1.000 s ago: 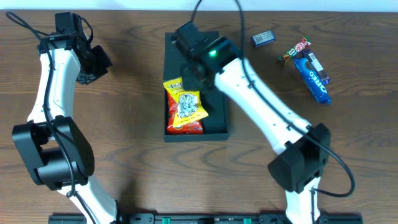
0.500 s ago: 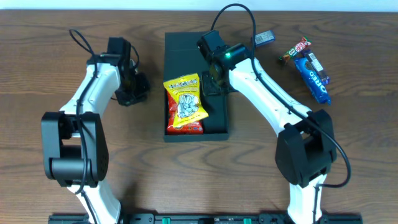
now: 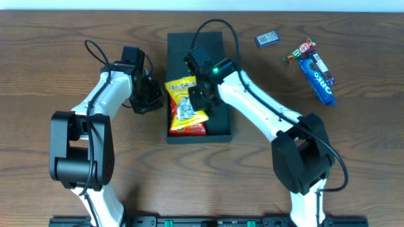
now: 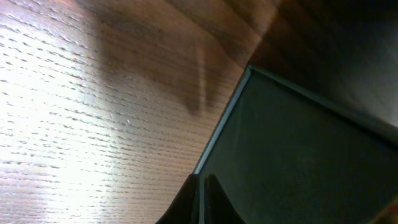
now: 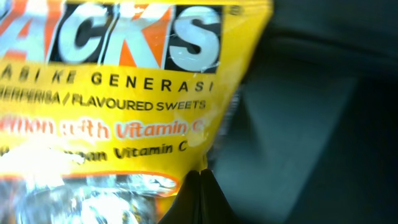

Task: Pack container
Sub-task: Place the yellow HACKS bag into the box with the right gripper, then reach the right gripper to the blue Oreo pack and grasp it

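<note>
The dark teal container lies open at the table's middle, its lid flap lying flat at the back. A yellow snack packet lies inside on a red packet. My right gripper is shut, its tips against the yellow packet's right edge in the right wrist view. My left gripper is shut and empty at the container's left wall. In the left wrist view its tips sit right at the container's edge.
At the back right lie a small blue-grey packet, a red and green candy bar and a blue Oreo packet. Bare wooden table surrounds the container.
My left gripper has moved right, up to the container's left wall. My right gripper has moved down from above the container's back part onto the yellow packet.
</note>
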{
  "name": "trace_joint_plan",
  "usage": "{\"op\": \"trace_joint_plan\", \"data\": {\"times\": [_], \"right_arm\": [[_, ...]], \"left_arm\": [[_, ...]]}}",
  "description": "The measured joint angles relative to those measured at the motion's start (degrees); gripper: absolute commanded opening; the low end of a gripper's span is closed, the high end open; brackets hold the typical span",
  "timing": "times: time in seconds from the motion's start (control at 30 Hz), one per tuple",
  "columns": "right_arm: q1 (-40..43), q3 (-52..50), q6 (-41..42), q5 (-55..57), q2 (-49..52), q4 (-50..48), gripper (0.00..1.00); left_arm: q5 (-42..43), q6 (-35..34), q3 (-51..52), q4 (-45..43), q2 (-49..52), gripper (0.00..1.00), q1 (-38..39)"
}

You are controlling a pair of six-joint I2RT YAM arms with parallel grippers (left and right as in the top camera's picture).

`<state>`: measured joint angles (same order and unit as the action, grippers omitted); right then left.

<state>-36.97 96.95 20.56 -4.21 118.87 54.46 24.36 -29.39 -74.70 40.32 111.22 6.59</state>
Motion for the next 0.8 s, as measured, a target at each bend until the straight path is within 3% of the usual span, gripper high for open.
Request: {"op": "trace_joint_plan", "data": {"times": [0.3,0.53,0.8], "right_arm": [[-1.1,0.0,-1.6,-0.5,0.0,0.5,0.01],[1.3,3.7,-1.8,1.7,0.0,7.2,0.01],[7.4,7.2,-5.4,5.5,-6.1,3.0,0.01]], "left_arm": [[0.8,-0.4,0.0,-0.1,0.0,0.06,0.0],[0.9,-0.4,0.0,-0.2,0.0,0.06,-0.1],[0.5,-0.4,0.0,-0.3,0.0,0.06,-0.1]]}}
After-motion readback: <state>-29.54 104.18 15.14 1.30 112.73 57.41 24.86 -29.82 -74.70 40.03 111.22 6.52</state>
